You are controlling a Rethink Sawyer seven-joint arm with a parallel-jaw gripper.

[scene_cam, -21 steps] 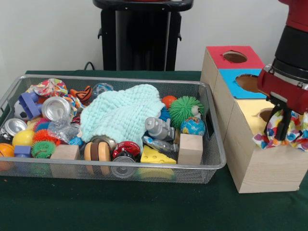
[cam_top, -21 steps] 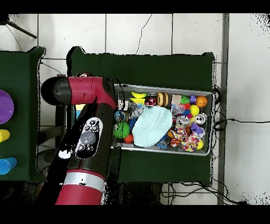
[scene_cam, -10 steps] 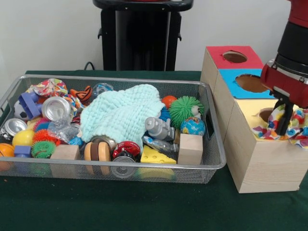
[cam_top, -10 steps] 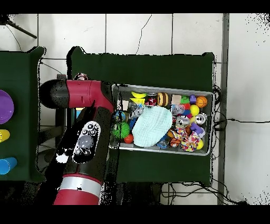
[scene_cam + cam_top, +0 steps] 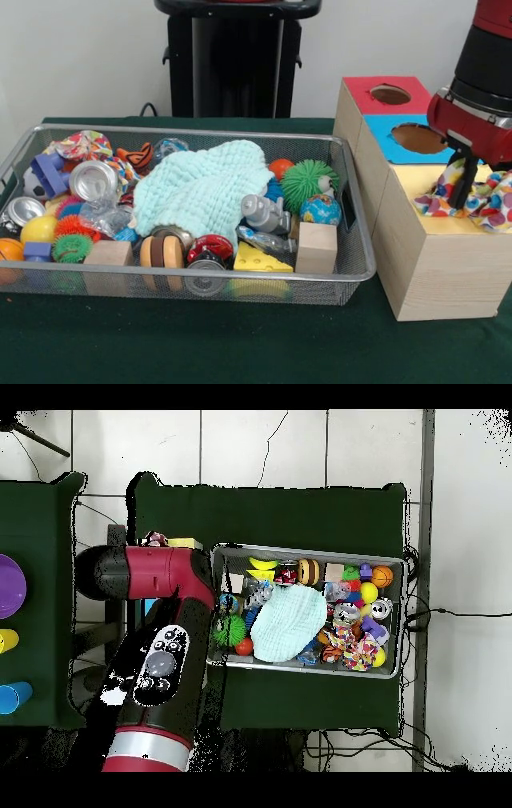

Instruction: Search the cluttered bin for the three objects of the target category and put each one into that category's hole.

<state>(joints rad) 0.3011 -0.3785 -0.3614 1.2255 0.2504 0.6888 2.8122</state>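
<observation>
Patterned cloth in pincer: front view only.

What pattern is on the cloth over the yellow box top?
Multicoloured spots on white cloth; front view shows it best.

Two wooden blocks — several cans — one mint cloth.
</observation>
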